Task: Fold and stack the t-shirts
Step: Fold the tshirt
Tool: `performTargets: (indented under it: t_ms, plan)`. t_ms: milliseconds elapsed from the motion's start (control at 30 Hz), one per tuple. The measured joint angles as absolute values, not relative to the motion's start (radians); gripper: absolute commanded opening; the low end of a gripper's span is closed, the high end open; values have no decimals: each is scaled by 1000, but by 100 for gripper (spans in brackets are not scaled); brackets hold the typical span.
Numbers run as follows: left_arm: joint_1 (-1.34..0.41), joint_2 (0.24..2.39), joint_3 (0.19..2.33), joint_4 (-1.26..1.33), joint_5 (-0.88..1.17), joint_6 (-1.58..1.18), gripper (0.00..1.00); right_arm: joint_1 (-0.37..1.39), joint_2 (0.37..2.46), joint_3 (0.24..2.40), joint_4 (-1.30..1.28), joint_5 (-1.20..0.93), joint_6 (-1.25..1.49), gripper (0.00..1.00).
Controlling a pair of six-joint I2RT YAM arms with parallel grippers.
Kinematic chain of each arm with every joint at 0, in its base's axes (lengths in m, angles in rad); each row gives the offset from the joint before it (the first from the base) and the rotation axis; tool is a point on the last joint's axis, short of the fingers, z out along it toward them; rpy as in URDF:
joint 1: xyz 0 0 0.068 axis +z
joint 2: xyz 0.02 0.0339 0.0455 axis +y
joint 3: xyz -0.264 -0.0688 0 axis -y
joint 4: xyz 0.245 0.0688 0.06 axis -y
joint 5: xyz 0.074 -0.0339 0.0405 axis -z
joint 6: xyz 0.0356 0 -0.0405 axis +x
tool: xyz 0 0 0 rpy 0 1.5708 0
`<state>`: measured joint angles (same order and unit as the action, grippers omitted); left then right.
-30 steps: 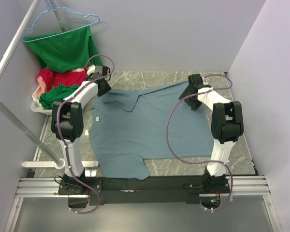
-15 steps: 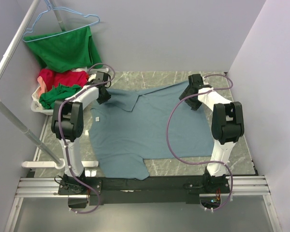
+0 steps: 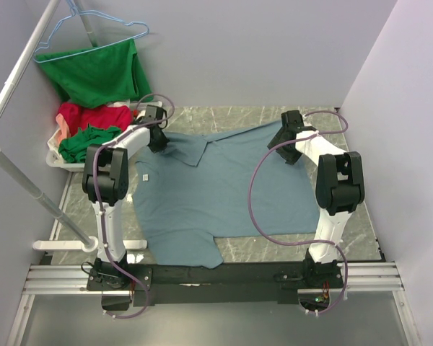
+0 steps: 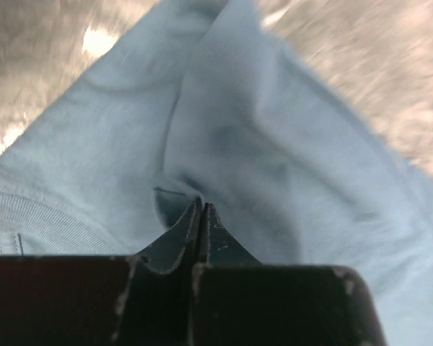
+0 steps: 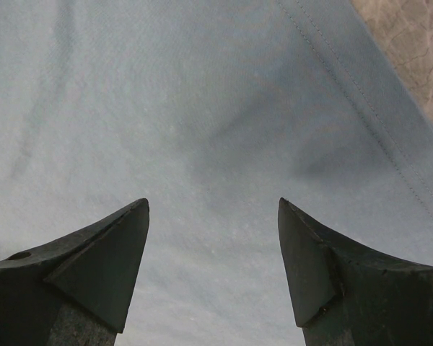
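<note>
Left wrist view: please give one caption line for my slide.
Closed left jaws pinch a raised fold of the grey-blue t-shirt.

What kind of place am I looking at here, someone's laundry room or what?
Probably a robot lab test booth, not a home: left arm and right arm bolted to a frame, plain panel walls boxing in the table, one grey-blue t-shirt laid out.

Soft, even light fills the sharp top view. The left wrist view blurs, worst over the table (image 4: 390,65); the right is crisp, faint shadows dappling the grey-blue t-shirt (image 5: 202,86).
</note>
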<state>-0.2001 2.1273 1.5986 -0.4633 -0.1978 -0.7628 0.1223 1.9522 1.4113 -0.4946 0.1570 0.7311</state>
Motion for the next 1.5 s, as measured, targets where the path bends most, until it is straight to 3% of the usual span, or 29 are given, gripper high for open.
performTargets:
  t_ms: [333, 633, 900, 1033, 1300, 1433, 1500]
  plan:
    - [-200, 2086, 1660, -483, -197, -773, 1, 122, 1952, 1412, -495, 157, 731, 78]
    - [-200, 1879, 1554, -509, -181, -779, 1, 122, 1952, 1412, -494, 157, 732, 79]
    - [-200, 2176, 1866, -562, -175, -772, 5, 125, 1952, 1425, -499, 157, 735, 78]
    - [-195, 2318, 1881, -559, -145, -776, 10, 125, 1953, 1437, -502, 157, 735, 79]
    - [-182, 2315, 1856, -504, -117, -775, 22, 125, 1953, 1448, -502, 159, 735, 79]
    - [-182, 2293, 1814, -464, -118, -765, 18, 125, 1953, 1448, -502, 156, 735, 78]
    - [-182, 2281, 1795, -456, -118, -759, 7, 125, 1953, 1448, -502, 156, 735, 79]
